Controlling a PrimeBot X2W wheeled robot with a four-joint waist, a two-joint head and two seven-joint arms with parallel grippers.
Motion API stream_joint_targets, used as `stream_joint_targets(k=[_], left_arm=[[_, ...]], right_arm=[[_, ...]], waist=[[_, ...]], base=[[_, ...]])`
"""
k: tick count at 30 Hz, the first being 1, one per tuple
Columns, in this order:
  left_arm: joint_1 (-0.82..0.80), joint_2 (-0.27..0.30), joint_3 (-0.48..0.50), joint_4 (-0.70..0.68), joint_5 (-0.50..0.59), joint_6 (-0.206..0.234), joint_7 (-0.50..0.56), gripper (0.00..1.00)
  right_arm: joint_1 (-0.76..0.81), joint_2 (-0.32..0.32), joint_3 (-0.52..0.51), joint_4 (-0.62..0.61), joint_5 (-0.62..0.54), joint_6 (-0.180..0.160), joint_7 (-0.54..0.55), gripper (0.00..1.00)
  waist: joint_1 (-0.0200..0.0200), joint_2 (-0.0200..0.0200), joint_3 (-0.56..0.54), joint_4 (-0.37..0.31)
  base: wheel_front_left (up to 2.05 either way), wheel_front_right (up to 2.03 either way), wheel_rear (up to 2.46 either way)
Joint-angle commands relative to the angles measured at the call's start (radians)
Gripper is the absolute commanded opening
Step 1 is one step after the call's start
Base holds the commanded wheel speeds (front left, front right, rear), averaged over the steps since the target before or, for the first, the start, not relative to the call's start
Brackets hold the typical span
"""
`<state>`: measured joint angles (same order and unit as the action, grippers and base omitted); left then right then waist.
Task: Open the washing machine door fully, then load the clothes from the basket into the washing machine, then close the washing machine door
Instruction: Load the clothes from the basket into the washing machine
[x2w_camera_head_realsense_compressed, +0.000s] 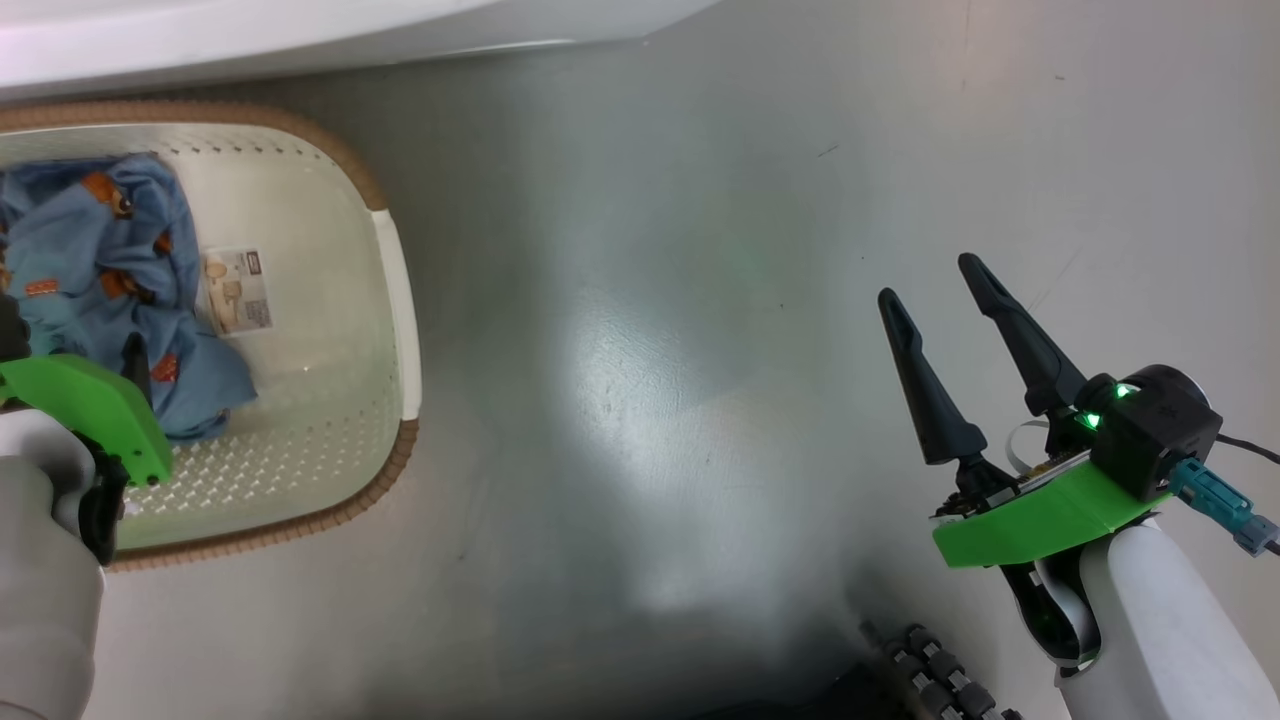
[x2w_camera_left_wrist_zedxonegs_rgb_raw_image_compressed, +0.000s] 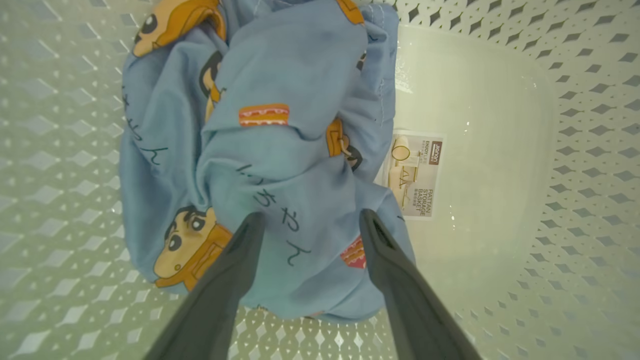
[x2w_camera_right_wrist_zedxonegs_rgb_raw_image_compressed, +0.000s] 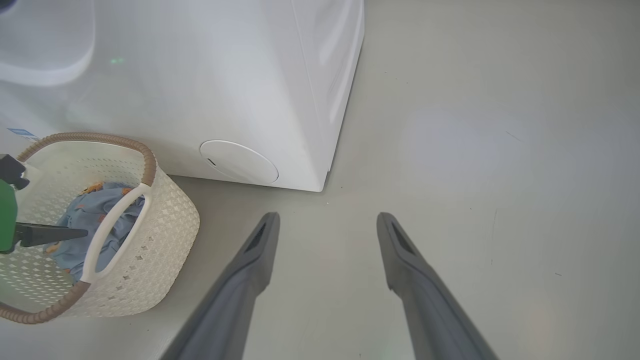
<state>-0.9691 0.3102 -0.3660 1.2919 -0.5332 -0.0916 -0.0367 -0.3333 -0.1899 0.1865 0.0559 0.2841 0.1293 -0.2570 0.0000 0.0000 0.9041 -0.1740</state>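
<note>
At frame left, one perforated cream plastic basket (x2w_camera_head_realsense_compressed: 396, 300) with a brown woven-look rim is sitting on the glossy grey floor (x2w_camera_head_realsense_compressed: 650, 350), holding one crumpled heap of soft blue cartoon-print clothes (x2w_camera_left_wrist_zedxonegs_rgb_raw_image_compressed: 280, 150) beside one paper label (x2w_camera_left_wrist_zedxonegs_rgb_raw_image_compressed: 415, 172). The left tool (x2w_camera_left_wrist_zedxonegs_rgb_raw_image_compressed: 311, 216) is hanging spread over that heap, its two dark tapered fingers (x2w_camera_left_wrist_zedxonegs_rgb_raw_image_compressed: 215, 290) gripping nothing. At lower right the right tool (x2w_camera_head_realsense_compressed: 930, 281) is hovering spread over the floor, while the smooth white boxy washer (x2w_camera_right_wrist_zedxonegs_rgb_raw_image_compressed: 225, 75) is standing just beside the basket.
</note>
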Motion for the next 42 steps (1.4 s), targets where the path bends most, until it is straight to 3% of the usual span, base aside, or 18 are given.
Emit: stream_joint_targets(k=[1,7,8,9,11,13,14,26,42], left_arm=[[0.015,0.049,0.012,-0.001,-0.008,0.012,0.002,1.00],[0.008,0.051,0.008,-0.001,-0.013,0.016,0.006,0.99],[0.007,0.051,0.008,-0.001,-0.013,0.016,0.006,0.85],[0.006,0.051,0.006,-0.001,-0.014,0.017,0.006,0.80],[0.005,0.051,0.005,-0.001,-0.015,0.018,0.009,0.48],[0.002,0.052,0.003,-0.001,-0.016,0.018,0.009,0.27],[0.001,0.052,0.002,-0.001,-0.017,0.018,0.009,0.00],[0.003,0.018,0.038,-0.001,-0.076,0.007,-0.047,0.00],[0.116,-0.035,0.050,-0.017,-0.130,-0.037,-0.215,0.00]], right_arm=[[0.035,-0.009,0.028,-0.023,-0.005,0.001,-0.005,1.00],[0.038,-0.015,0.035,-0.032,-0.007,0.001,-0.005,1.00],[0.038,-0.017,0.036,-0.033,-0.008,0.001,-0.005,1.00],[0.039,-0.018,0.037,-0.034,-0.008,0.001,-0.005,1.00],[0.041,-0.020,0.040,-0.037,-0.009,0.001,-0.005,1.00],[0.042,-0.022,0.041,-0.039,-0.009,0.001,-0.005,1.00],[0.042,-0.022,0.042,-0.040,-0.010,0.001,-0.005,1.00],[0.048,-0.028,0.027,-0.040,-0.017,0.001,-0.005,1.00],[0.064,-0.043,0.031,0.022,0.005,0.001,-0.005,1.00]], waist=[[0.0000,0.0000,0.002,-0.002],[0.0000,0.0000,0.008,-0.002],[0.0000,0.0000,0.010,-0.002],[0.0000,0.0000,0.010,-0.002],[0.0000,0.0000,0.011,-0.002],[0.0000,0.0000,0.011,-0.002],[0.0000,0.0000,0.011,-0.002],[0.0000,0.0000,-0.047,0.034],[0.0000,0.0000,-0.301,0.068]], base=[[0.00,0.00,0.00],[0.00,0.00,0.00],[0.00,0.00,0.00],[0.00,0.00,0.00],[0.00,0.00,0.00],[0.00,0.00,0.00],[0.00,0.00,0.00],[0.00,0.00,0.00],[0.00,0.00,0.00]])
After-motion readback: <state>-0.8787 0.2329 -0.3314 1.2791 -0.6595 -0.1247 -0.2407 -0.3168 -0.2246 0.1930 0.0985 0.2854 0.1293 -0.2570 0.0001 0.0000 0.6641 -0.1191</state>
